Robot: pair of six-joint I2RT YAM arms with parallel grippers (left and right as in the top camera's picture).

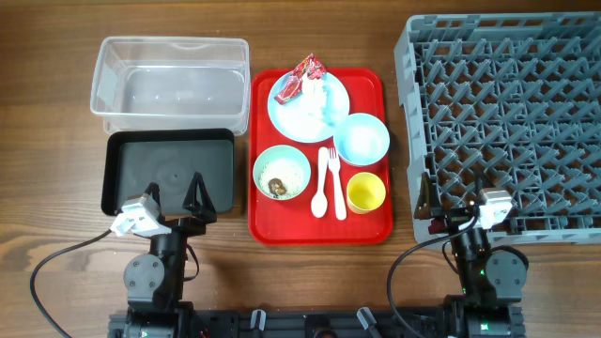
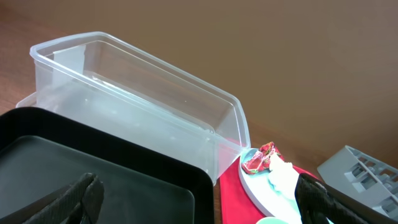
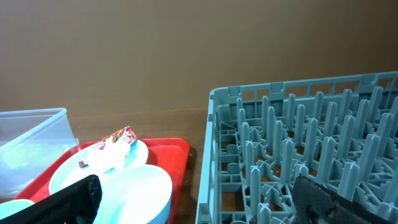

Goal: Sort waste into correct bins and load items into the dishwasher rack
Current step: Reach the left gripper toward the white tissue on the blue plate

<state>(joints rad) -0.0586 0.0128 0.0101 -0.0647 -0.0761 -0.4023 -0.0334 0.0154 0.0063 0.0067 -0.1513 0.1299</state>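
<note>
On the red tray (image 1: 374, 86), plate (image 1: 302, 122), light blue bowl (image 1: 362, 138), pale green bowl (image 1: 293, 161), yellow cup (image 1: 365, 192), fork (image 1: 337, 183) and spoon (image 1: 320, 201) crowd together, leaving only slim gaps. The clear tub (image 1: 174, 41) and black tray (image 1: 169, 135) butt together, both open from above. A narrow strip of table (image 1: 392, 52) parts the red tray from the rack (image 1: 498, 23), whose upright pegs (image 1: 508, 105) fill its floor.

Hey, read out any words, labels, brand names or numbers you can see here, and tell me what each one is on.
No text can be read.
The wrapper on the plate has red-and-white print, but it is too small and blurred to read in any view.
Nothing else shows lettering.
</note>
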